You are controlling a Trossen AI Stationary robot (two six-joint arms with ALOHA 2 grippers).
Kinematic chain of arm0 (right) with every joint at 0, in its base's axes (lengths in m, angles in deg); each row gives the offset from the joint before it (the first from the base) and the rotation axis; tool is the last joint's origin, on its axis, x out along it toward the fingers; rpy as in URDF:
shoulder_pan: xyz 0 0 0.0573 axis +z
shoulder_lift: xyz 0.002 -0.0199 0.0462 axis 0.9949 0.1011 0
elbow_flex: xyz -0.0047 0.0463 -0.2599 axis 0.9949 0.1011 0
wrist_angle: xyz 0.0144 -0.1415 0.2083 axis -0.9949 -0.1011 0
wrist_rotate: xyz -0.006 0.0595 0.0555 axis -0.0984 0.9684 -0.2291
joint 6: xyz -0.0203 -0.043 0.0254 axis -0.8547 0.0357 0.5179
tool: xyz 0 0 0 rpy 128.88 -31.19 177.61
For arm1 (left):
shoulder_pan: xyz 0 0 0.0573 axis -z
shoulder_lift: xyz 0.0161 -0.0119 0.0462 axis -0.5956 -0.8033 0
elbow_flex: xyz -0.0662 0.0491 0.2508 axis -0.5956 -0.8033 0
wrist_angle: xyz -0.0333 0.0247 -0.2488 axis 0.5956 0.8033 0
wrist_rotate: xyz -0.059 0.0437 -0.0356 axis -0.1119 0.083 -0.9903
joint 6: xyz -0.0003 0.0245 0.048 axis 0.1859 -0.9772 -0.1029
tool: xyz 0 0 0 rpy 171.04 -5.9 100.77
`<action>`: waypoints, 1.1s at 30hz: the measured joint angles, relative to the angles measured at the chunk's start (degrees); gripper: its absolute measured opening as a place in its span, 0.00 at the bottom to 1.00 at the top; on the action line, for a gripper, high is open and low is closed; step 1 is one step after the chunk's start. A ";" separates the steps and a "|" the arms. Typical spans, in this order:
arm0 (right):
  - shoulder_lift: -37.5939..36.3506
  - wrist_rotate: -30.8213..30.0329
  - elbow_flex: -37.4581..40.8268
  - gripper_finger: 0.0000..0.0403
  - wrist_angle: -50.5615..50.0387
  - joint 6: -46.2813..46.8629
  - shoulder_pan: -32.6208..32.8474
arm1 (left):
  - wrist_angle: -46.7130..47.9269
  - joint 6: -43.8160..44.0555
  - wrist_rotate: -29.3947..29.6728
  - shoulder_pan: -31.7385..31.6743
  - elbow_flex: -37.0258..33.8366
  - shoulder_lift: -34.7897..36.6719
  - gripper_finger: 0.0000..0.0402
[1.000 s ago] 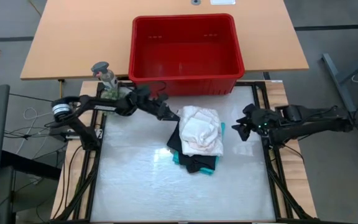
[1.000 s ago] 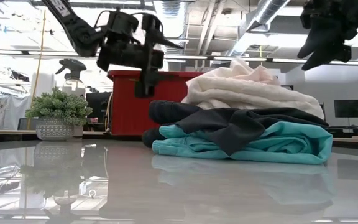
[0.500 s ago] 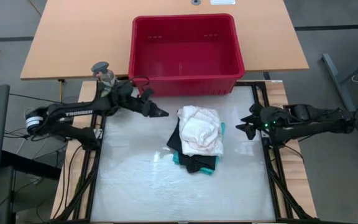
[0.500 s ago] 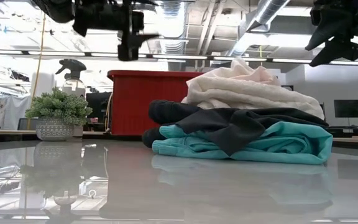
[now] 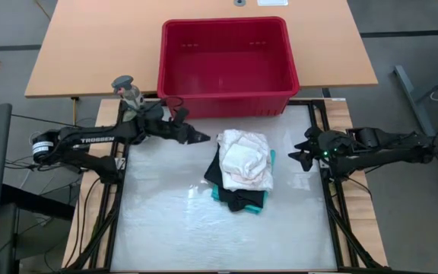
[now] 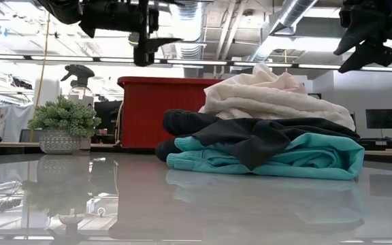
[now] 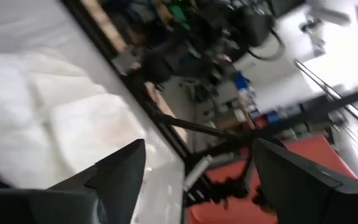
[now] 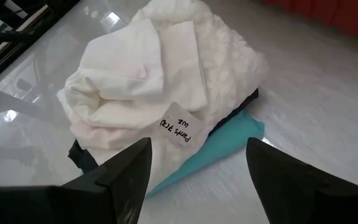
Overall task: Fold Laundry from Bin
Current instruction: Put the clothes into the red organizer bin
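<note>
Laundry (image 5: 240, 169) lies stacked on the surface (image 5: 166, 228), white cloth on top; left pincer (image 5: 201, 138) and right pincer (image 5: 295, 157) hover beside it, both spread, holding nothing.

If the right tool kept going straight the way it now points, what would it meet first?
Probably the white top crowning the folded pile: the right tool, open and empty, aims at it across bare table. It hangs above the pile's height, so depth is uncertain.

- We note two arms of dark, matte links.
- Left arm (image 5: 90, 140): white lettering along one link; silver ring at a joint.
- Right arm (image 5: 379, 144): small green light near the wrist.
- Both end in dark, tapered fingers.
</note>
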 joint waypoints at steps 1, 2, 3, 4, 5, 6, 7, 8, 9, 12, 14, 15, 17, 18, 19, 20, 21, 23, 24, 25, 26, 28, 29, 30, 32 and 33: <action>0.00 -0.01 0.00 0.71 0.07 -0.04 0.00 | -0.87 -0.22 -1.26 0.01 0.00 0.00 0.72; 0.00 -0.05 0.00 0.71 0.23 -0.26 0.00 | -1.78 -0.10 -2.30 0.04 0.01 0.00 0.75; 0.00 -0.14 0.00 0.71 0.22 -0.22 0.00 | -2.61 0.67 -2.99 0.04 0.01 0.00 0.78; 0.00 -0.18 0.00 0.71 0.11 0.19 -0.19 | -2.79 1.09 -3.56 0.04 0.16 0.00 0.81; 0.00 -0.18 0.00 0.71 0.09 0.87 -0.30 | -2.60 1.20 -4.07 0.05 0.47 0.00 0.84; 0.01 -0.13 0.00 0.71 0.09 1.78 -0.55 | -2.12 1.24 -4.23 0.26 0.86 0.00 0.87; 0.05 0.13 0.00 0.71 0.00 2.79 -0.71 | -1.19 1.29 -4.43 0.52 1.27 0.00 0.90; 0.11 0.37 0.00 0.71 -0.31 4.07 -0.95 | 0.55 1.07 -4.56 0.89 1.69 0.02 0.93; 0.11 0.52 0.00 0.71 -0.88 5.87 -0.96 | 3.11 0.54 -4.78 1.36 2.09 0.02 0.96; 0.81 0.53 1.51 0.71 -1.16 13.04 -0.79 | 13.20 -2.70 -4.96 2.85 2.31 0.00 0.99; 0.94 0.63 4.25 0.71 0.82 19.05 -0.77 | 18.81 -5.57 -3.11 3.75 2.32 -0.25 0.99; 0.96 0.68 5.95 0.71 2.94 21.79 -0.62 | 20.03 -6.51 -1.86 3.98 2.32 -0.87 0.99; 0.96 0.60 9.51 0.71 8.67 26.66 -0.13 | 20.87 -6.46 1.19 3.96 2.30 -1.61 0.99; 0.96 0.60 11.53 0.71 11.83 28.43 0.07 | 19.82 -6.01 2.53 3.96 2.30 -2.15 0.99; 0.97 0.67 13.49 0.71 14.69 29.97 0.17 | 17.99 -5.54 3.28 3.90 2.39 -2.73 0.99; 1.15 0.81 15.35 0.71 17.48 31.82 0.36 | 17.05 -4.96 3.87 3.87 2.48 -3.30 0.99; 1.64 0.98 17.19 0.71 20.59 33.64 0.46 | 16.77 -4.21 4.31 3.88 2.46 -3.90 0.99; 2.03 0.60 20.17 0.71 24.52 35.77 0.94 | 15.69 -3.80 5.51 3.93 2.41 -5.12 0.99; 2.08 -0.23 21.35 0.71 25.73 36.71 1.17 | 15.43 -3.89 5.56 3.96 2.41 -5.61 0.99; 2.33 -1.36 22.36 0.71 26.31 37.89 1.40 | 15.01 -4.03 5.61 3.95 2.41 -6.05 0.99; 2.66 -2.57 23.10 0.71 26.24 39.08 1.56 | 14.59 -4.08 5.68 3.91 2.41 -6.54 0.99; 2.81 -4.24 24.16 0.71 26.09 40.70 1.57 | 14.66 -4.03 6.24 3.87 2.39 -7.45 0.99; 2.77 -4.29 24.36 0.71 25.92 40.95 1.53 | 14.41 -3.49 6.31 3.86 2.39 -7.99 0.99; 2.73 -4.27 24.44 0.71 26.04 40.49 1.57 | 14.33 -3.11 6.43 3.87 2.39 -8.43 0.99; 2.71 -3.66 24.44 0.71 26.29 37.38 1.79 | 14.44 -3.15 6.26 3.87 2.39 -9.10 0.99; 2.71 -3.15 24.44 0.71 26.18 36.37 1.89 | 14.30 -3.20 6.24 3.87 2.39 -9.51 0.99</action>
